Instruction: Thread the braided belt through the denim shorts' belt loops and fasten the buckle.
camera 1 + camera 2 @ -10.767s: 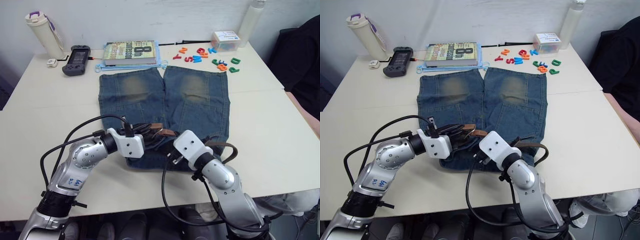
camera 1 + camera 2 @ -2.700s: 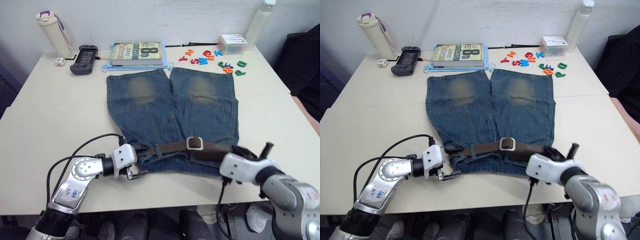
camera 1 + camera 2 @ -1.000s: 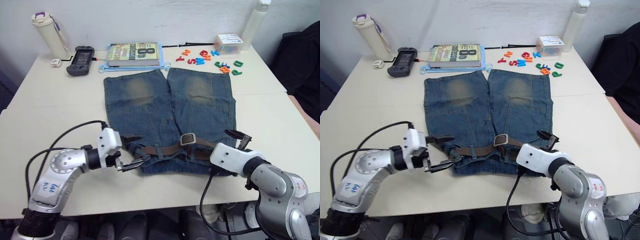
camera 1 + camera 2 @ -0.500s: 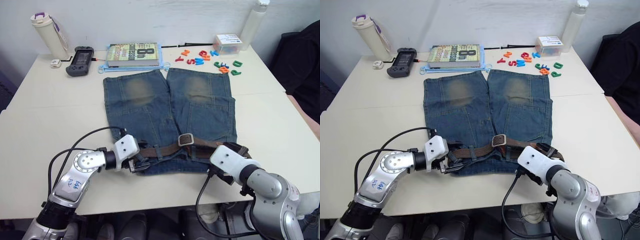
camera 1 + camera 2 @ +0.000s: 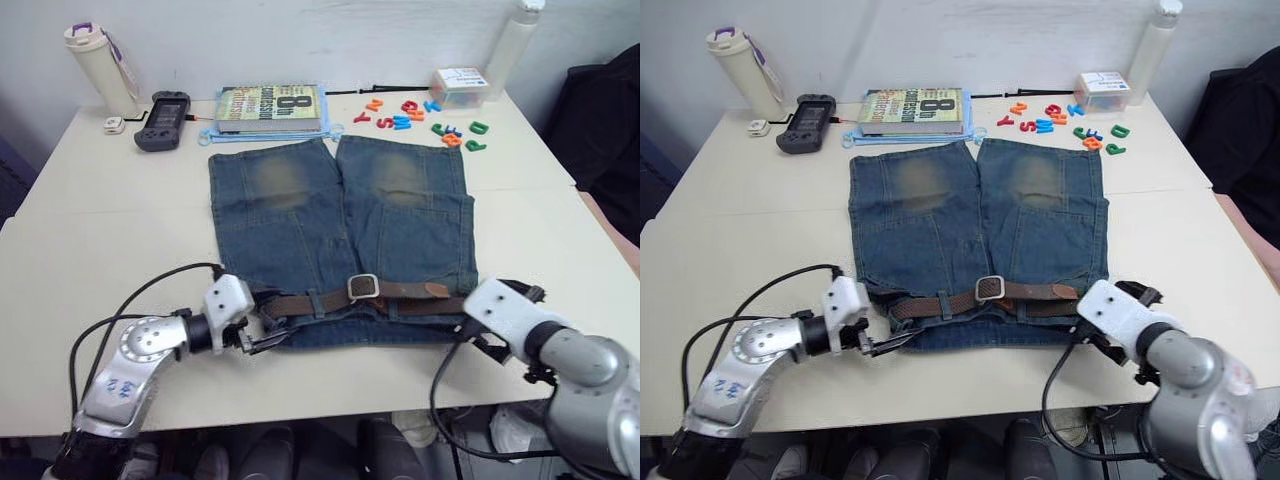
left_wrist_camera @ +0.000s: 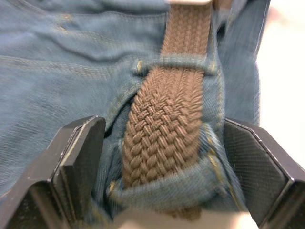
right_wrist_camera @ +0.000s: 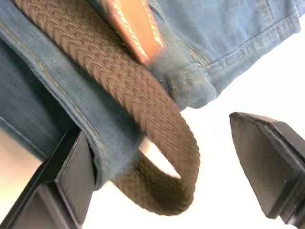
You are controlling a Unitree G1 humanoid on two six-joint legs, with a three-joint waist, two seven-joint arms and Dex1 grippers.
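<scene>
At the left end of the waistband, the left gripper (image 5: 262, 335) sits with its two black fingers spread wide on either side of the braided belt (image 5: 310, 302), gripping nothing. The denim shorts (image 5: 340, 225) lie flat mid-table, belt running through the belt loops (image 6: 183, 63), with the silver buckle (image 5: 362, 287) at the centre front. At the right end, the right gripper (image 7: 162, 176) is also wide open, straddling the belt's curved end.
</scene>
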